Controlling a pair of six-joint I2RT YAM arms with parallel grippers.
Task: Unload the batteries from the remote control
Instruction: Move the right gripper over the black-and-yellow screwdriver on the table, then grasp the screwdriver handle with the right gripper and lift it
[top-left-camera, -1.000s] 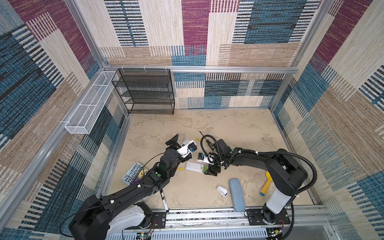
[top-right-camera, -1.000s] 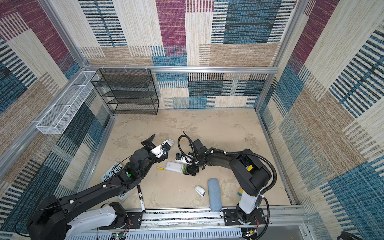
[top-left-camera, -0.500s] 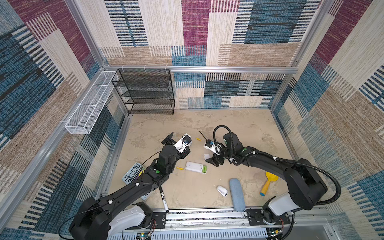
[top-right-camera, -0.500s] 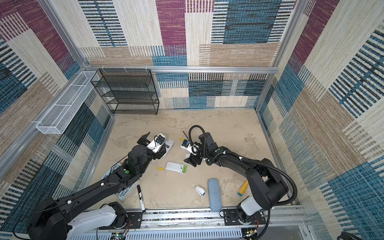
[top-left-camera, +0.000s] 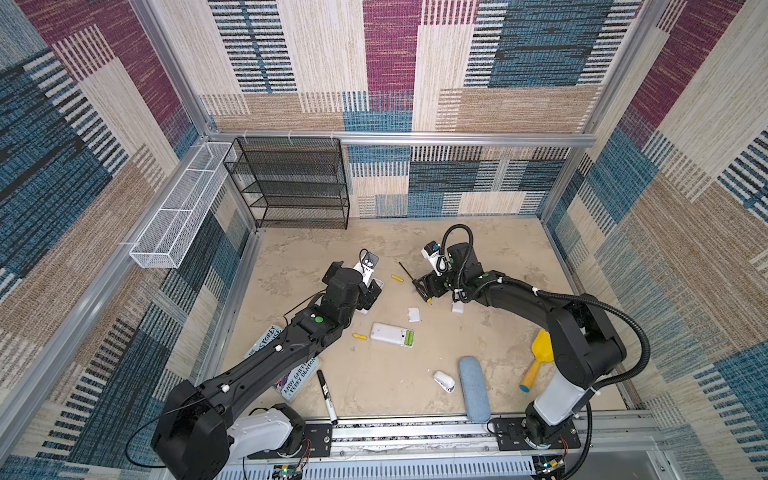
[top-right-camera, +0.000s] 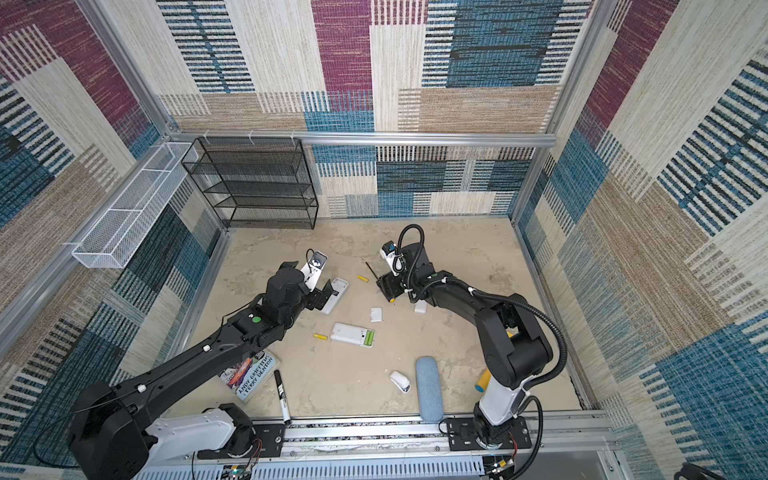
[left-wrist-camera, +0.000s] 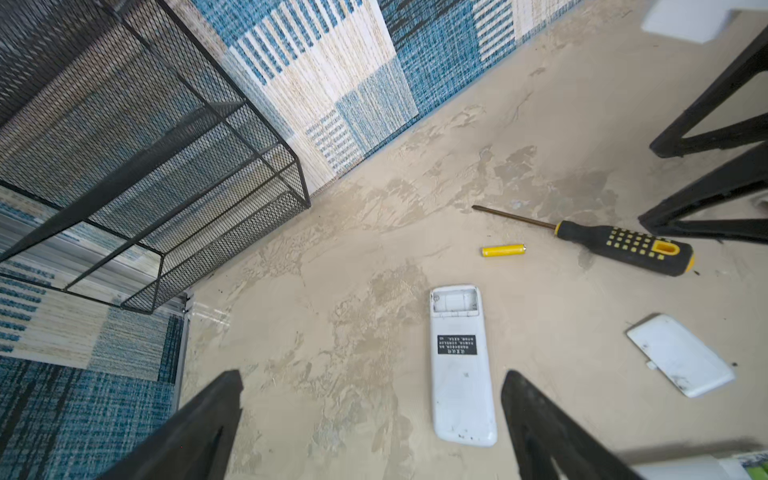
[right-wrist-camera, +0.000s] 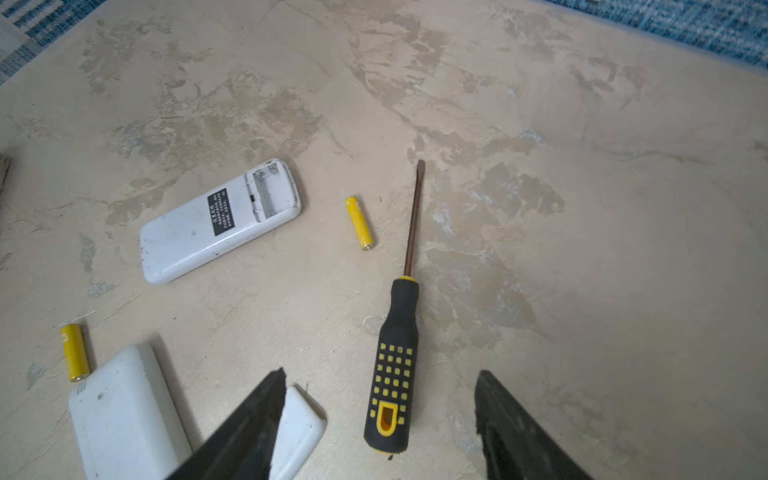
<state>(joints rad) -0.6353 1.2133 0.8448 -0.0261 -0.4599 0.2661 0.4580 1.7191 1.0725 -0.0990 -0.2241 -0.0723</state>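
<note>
The left end effector (left-wrist-camera: 370, 374) and right end effector (right-wrist-camera: 380, 374) hover, jaws spread.

A black-and-yellow flathead screwdriver (right-wrist-camera: 394, 357) lies flat on the beige surface (top-left-camera: 374, 386). A black mesh rack (top-left-camera: 291, 183) stands against the back wall, with a white wire basket (top-left-camera: 178, 216) beside it. Along the front lie a book (top-left-camera: 299, 374), a black marker (top-left-camera: 327, 397), a small white stapler (top-left-camera: 444, 381), a blue-grey case (top-left-camera: 473, 388) and a yellow scraper (top-left-camera: 541, 348).

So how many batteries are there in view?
4. One yellow battery lies loose near the screwdriver, another beside the middle remote, and two green batteries sit side by side inside it. Others may be hidden.
</note>
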